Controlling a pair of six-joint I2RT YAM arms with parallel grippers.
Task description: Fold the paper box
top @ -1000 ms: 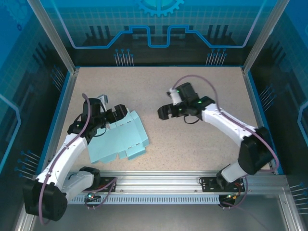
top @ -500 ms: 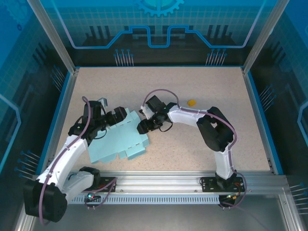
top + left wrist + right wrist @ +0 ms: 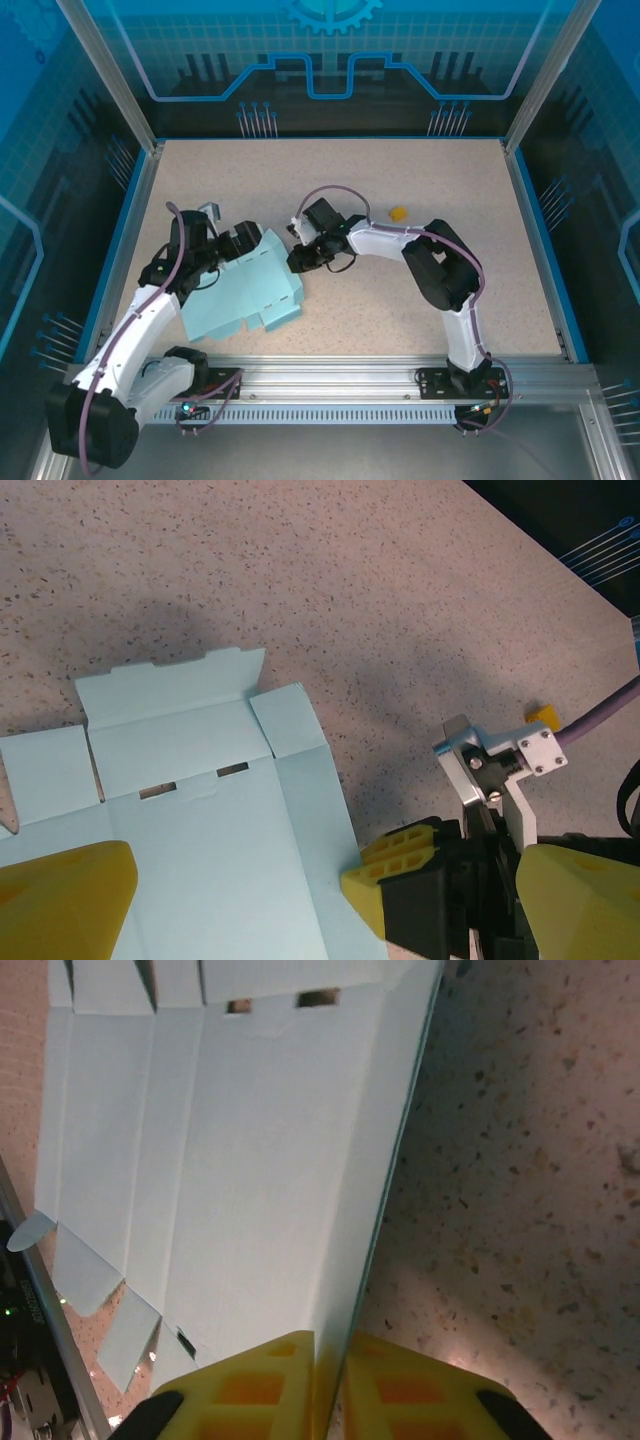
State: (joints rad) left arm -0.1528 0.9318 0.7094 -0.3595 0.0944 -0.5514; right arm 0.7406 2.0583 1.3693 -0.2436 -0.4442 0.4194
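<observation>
1. Paper box: a flat light-blue card sheet on the near-left part of the table. Its jagged flaps point toward the near edge. Its right edge is raised off the surface; half a second ago it lay lower.

2. My right gripper: closed on that raised right edge, with the card pinched between the yellow pads. A second ago it stood open near the table's middle, well apart from the sheet.

3. My left gripper: fingers spread wide over the sheet's far-left part, clamped on nothing, placed as before. My right gripper sits just beside it.

4. Small orange piece: on the bare table toward the far edge, right of centre. It is beyond my right forearm and well apart from the sheet.
</observation>
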